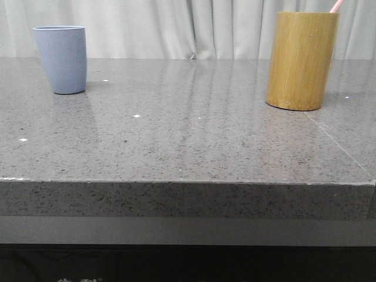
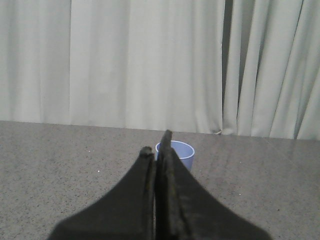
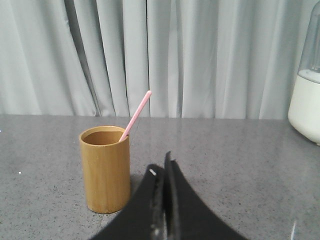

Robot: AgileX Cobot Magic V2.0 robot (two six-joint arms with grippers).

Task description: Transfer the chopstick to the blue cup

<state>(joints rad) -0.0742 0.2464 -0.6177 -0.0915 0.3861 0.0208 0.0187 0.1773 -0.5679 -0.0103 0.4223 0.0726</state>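
The blue cup (image 1: 60, 59) stands upright at the far left of the grey table; it also shows in the left wrist view (image 2: 180, 153), partly hidden behind my fingers. A pale pink chopstick (image 1: 336, 6) leans out of the yellow-brown bamboo cylinder (image 1: 301, 60) at the far right; in the right wrist view the chopstick (image 3: 136, 114) rises from the cylinder (image 3: 106, 169). My left gripper (image 2: 156, 145) is shut and empty, short of the blue cup. My right gripper (image 3: 160, 167) is shut and empty, beside the cylinder. Neither gripper shows in the front view.
The grey speckled table (image 1: 188, 135) has a front edge near the camera. Pale curtains (image 1: 188, 26) hang behind it. A white appliance with a clear top (image 3: 306, 95) stands at the back edge in the right wrist view.
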